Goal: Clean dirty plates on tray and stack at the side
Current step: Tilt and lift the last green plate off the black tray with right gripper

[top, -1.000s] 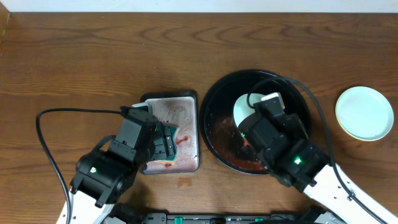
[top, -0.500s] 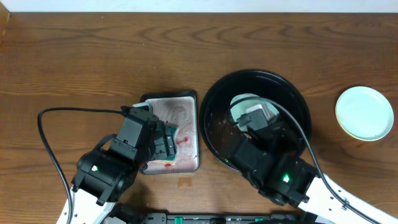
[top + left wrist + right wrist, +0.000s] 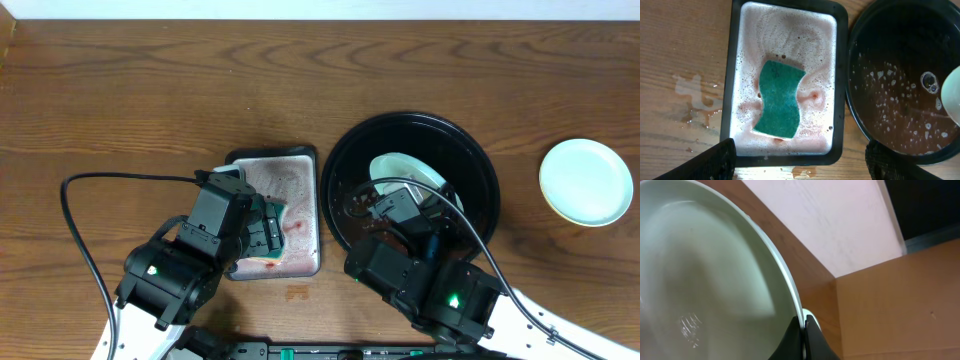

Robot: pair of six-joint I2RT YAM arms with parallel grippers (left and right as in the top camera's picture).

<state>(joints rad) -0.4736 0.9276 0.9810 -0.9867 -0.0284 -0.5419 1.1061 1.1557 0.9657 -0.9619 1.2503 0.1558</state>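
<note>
In the overhead view my right gripper (image 3: 396, 203) is shut on the rim of a pale mint-white plate (image 3: 402, 168), which it holds tilted over the black tray (image 3: 478, 150). The right wrist view shows the plate (image 3: 715, 280) filling the left side, with its edge pinched in the gripper (image 3: 803, 330). Reddish water lies in the tray (image 3: 900, 120). A second pale plate (image 3: 587, 182) rests on the bare wood at the right. My left gripper (image 3: 266, 232) hangs open above the green sponge (image 3: 780, 99), touching nothing.
The sponge lies in a rectangular silver pan (image 3: 840, 75) of pink foamy water, directly left of the tray. Small puddles wet the wood (image 3: 695, 95) left of the pan. Cables run from both arms across the front of the table.
The right arm has drawn back toward the front left, and the plate in its grip has tipped up on the tray. The left arm and sponge have stayed still.
</note>
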